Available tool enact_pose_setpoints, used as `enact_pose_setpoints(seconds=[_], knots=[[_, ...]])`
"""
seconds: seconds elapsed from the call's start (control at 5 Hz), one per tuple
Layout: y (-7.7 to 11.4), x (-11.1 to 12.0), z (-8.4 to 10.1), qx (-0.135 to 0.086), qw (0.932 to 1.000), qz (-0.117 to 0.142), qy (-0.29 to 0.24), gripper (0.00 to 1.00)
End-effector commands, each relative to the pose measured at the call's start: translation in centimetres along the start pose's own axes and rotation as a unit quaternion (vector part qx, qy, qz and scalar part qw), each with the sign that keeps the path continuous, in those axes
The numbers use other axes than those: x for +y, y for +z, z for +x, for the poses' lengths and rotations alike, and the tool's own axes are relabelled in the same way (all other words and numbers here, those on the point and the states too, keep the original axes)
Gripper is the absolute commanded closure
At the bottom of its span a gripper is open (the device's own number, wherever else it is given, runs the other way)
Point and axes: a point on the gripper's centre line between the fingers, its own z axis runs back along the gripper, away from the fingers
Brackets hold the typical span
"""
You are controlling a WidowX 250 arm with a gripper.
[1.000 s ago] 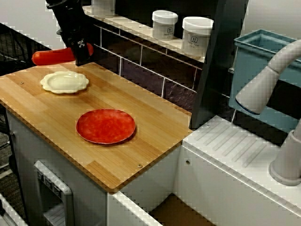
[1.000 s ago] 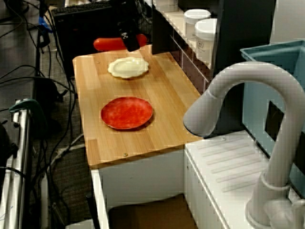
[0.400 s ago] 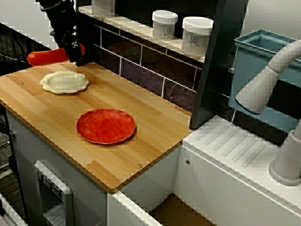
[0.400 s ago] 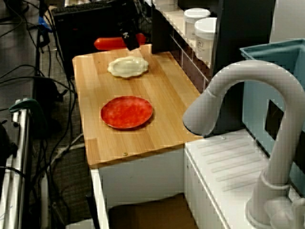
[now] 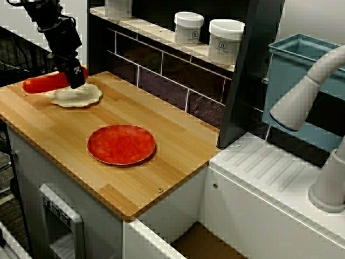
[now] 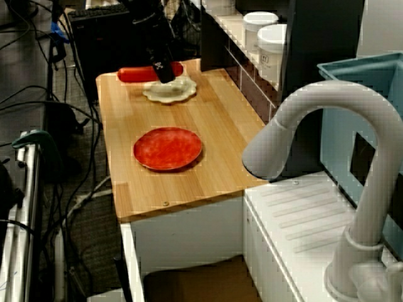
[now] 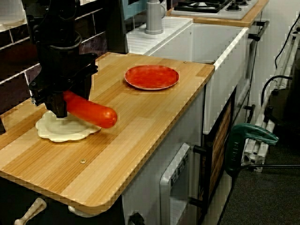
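My black gripper [image 5: 74, 77] [image 6: 164, 70] [image 7: 63, 104] is shut on one end of a red sausage [image 5: 43, 83] [image 6: 140, 73] [image 7: 91, 111]. The sausage is held level just above a cream scalloped plate [image 5: 78, 96] [image 6: 171, 92] [image 7: 63, 131] at the far end of the wooden counter [image 5: 64, 129]. Most of the sausage sticks out past the plate's edge. A red plate [image 5: 121, 144] [image 6: 167, 148] [image 7: 151, 76] lies empty nearer the middle of the counter.
White lidded jars [image 5: 226, 40] stand on a shelf behind the counter. To the right are a white sink drainboard [image 5: 269, 172], a grey faucet [image 6: 340, 189] and a teal bin [image 5: 302, 81]. Cables and a green clamp [image 7: 248, 136] hang beside the counter.
The gripper has carried the sausage a little to the left and down, so it now hangs low over the cream plate. The plates have not moved.
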Motion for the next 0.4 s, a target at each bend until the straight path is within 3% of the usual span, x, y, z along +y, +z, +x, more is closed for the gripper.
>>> enact_pose_setpoints(seconds=[0.0,0.2], knots=[[1.57,0.84,-0.39,-0.013,0.9995,0.025,0.014,0.00],[1.69,1.49,-0.24,-0.007,0.9995,0.019,0.023,0.00]])
